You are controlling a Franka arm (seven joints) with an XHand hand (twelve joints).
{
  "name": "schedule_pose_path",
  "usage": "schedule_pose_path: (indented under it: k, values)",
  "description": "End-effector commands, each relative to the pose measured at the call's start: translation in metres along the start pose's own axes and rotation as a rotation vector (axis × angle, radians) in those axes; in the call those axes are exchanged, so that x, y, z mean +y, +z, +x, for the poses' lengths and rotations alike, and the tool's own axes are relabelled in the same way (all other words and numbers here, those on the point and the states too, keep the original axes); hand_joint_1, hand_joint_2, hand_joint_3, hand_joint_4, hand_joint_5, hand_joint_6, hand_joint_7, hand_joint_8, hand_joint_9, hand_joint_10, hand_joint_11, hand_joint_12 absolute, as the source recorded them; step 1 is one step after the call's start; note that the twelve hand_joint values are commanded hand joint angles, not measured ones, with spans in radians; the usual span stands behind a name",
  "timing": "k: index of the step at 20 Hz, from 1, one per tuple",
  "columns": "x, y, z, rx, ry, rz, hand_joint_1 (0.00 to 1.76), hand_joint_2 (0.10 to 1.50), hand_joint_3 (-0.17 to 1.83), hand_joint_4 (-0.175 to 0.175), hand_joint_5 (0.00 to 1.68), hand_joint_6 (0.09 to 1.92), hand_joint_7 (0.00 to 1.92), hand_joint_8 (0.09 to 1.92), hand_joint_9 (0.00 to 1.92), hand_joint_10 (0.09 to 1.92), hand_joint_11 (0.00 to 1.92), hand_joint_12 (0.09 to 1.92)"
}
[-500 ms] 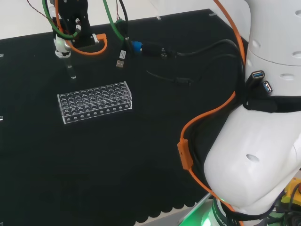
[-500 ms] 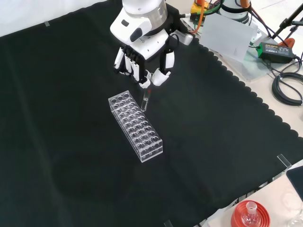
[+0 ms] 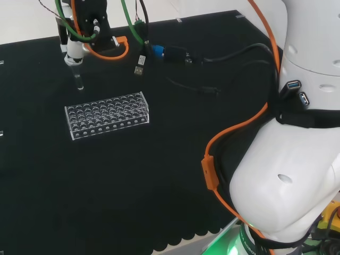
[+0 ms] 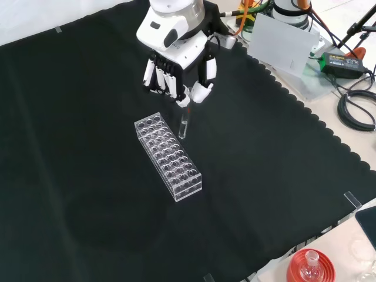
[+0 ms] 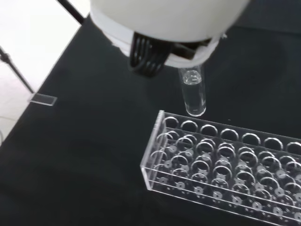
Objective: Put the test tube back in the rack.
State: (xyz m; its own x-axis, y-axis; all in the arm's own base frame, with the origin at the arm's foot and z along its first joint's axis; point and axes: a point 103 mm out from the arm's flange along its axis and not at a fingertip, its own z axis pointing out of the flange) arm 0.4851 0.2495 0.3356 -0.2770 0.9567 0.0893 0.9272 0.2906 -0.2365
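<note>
Tabletop [image 4: 88, 88]: black cloth, with the task's things near the middle in the front view.
Arm [image 3: 297, 159]: its white links stand at the right of the head view; we reach out over the cloth to the far side.
Rack [image 4: 168, 155]: clear, many-holed, lying flat on the cloth; every hole we can see looks empty.
Hand [image 4: 176, 73]: points down from above, fingers and thumb pinching the top of the tube.
Test tube [image 4: 184, 124]: hangs upright from our pinch, its round bottom above the cloth and just beside the rack's near end row, not yet over a hole.
Step in hand: we judge it to be lining up before the drop.
Doing it well: we should keep the tube upright, centre its tip over one hole, then lower straight and let go only once it is seated.
</note>
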Motion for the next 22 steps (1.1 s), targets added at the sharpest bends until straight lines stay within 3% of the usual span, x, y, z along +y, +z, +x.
schedule_pose_path:
  k: [1,8,22]
  values:
    - [-0.007,0.017,0.004,0.038,0.019,0.01,1.33,0.51,0.85,-0.125,1.29,0.62,1.55,0.34,1.22,0.52,0.66,1.31]
    - [-0.001,0.041,0.024,0.058,-0.016,0.058,1.33,0.51,0.85,-0.126,1.29,0.62,1.55,0.34,1.22,0.52,0.67,1.31]
    - [0.011,0.053,0.033,0.061,-0.031,0.082,1.33,0.5,0.85,-0.127,1.29,0.62,1.55,0.34,1.22,0.52,0.67,1.31]
